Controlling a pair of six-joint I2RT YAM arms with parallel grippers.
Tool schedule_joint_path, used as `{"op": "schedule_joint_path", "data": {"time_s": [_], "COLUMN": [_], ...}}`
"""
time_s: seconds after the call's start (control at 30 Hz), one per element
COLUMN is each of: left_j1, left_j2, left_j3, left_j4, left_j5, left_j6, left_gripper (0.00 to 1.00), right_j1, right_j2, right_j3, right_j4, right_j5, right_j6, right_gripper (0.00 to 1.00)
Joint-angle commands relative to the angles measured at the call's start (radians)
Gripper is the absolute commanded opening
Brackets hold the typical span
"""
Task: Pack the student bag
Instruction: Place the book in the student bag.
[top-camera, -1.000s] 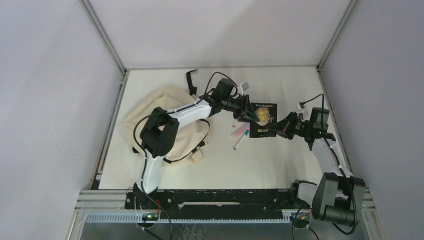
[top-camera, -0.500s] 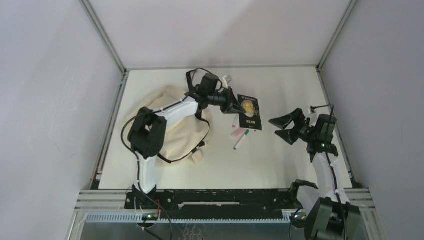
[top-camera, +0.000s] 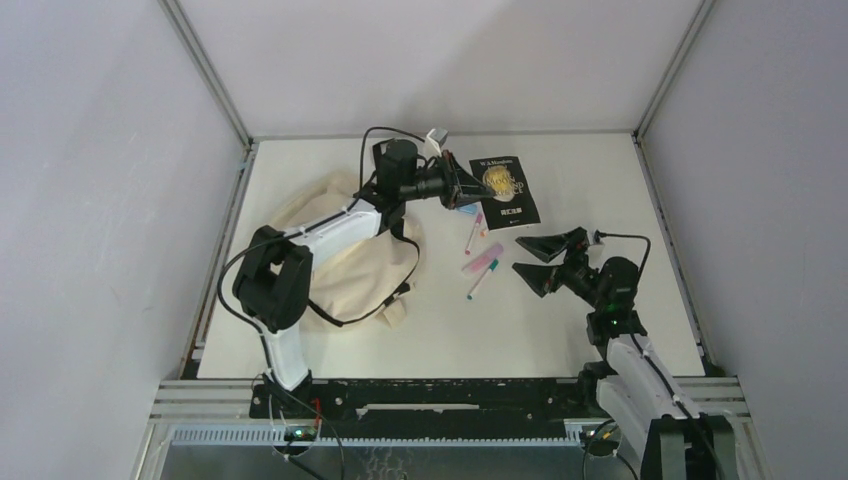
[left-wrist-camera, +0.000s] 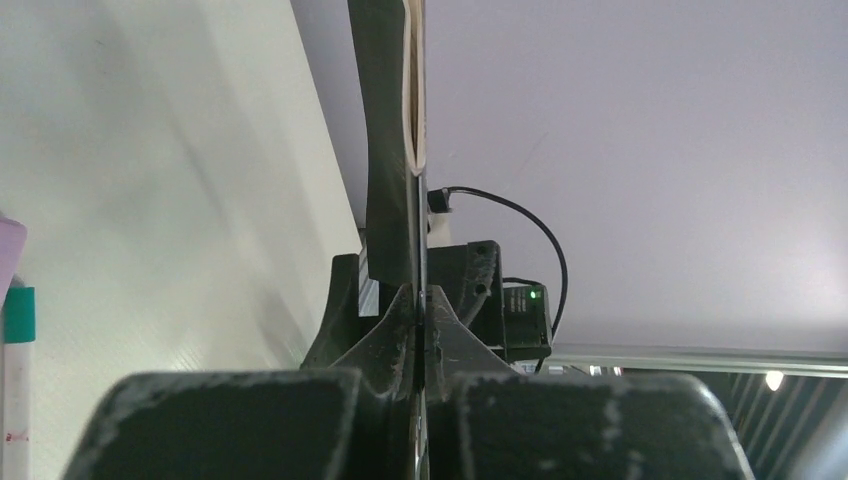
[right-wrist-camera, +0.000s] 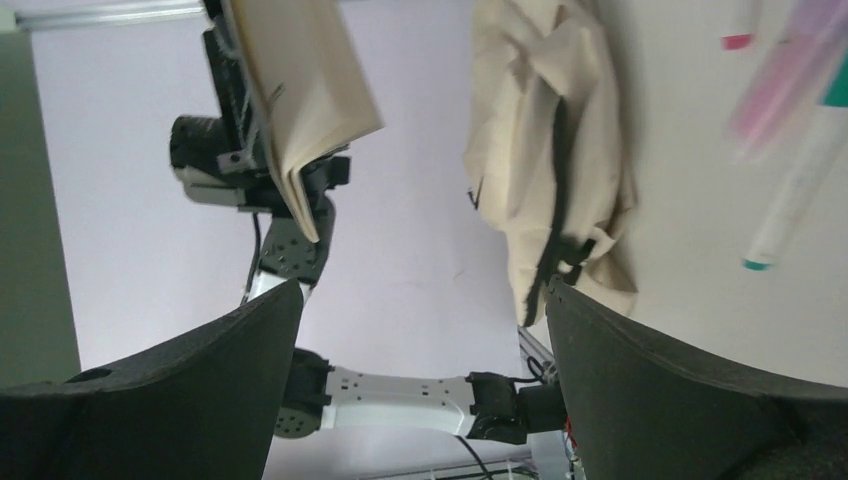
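1. Pinching a black book (top-camera: 505, 188) by its edge, the left gripper (top-camera: 462, 187) is clamped shut.
2. The right gripper (top-camera: 518, 256) gapes wide, empty, beside the pens (top-camera: 482, 265).
3. The bag (top-camera: 345, 285) lies on the table's (top-camera: 600, 180) left, under the left arm (top-camera: 330, 230).

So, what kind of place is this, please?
Probably a robot test cell in a lab: plain grey panel walls on aluminium posts enclose a white table, with a left arm and a right arm bolted at its near edge.

Overhead rear overview, close wrist views, book (top-camera: 505, 189) shared
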Motion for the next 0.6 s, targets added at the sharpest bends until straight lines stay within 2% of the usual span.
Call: {"op": "schedule_joint_path", "data": {"time_s": [0.0, 0.3, 0.4, 0.57], "left_j1": [-0.006, -0.017, -0.018, -0.018], "left_j2": [-0.031, -0.029, -0.033, -0.061], "left_j3": [-0.020, -0.034, -0.049, -0.062], "left_j4": [0.097, 0.112, 0.108, 0.019], "left_j5": [0.009, 0.027, 0.026, 0.014], "left_j6": [-0.048, -0.049, -0.037, 0.042], "left_gripper": [0.00, 0.00, 0.00, 0.00], "right_j1": [0.084, 0.136, 0.132, 0.091], "right_j2": [0.037, 0.223, 0.266, 0.274], "right_j3": [0.029, 0.095, 0.114, 0.126], "right_j4": [0.276, 0.542, 0.600, 0.607], "right_j5": [0.085, 0.174, 0.203, 0.229], "right_j6": [0.081, 0.139, 0.149, 0.159], "right_gripper": [1.00, 1.00, 0.99, 0.92]}}
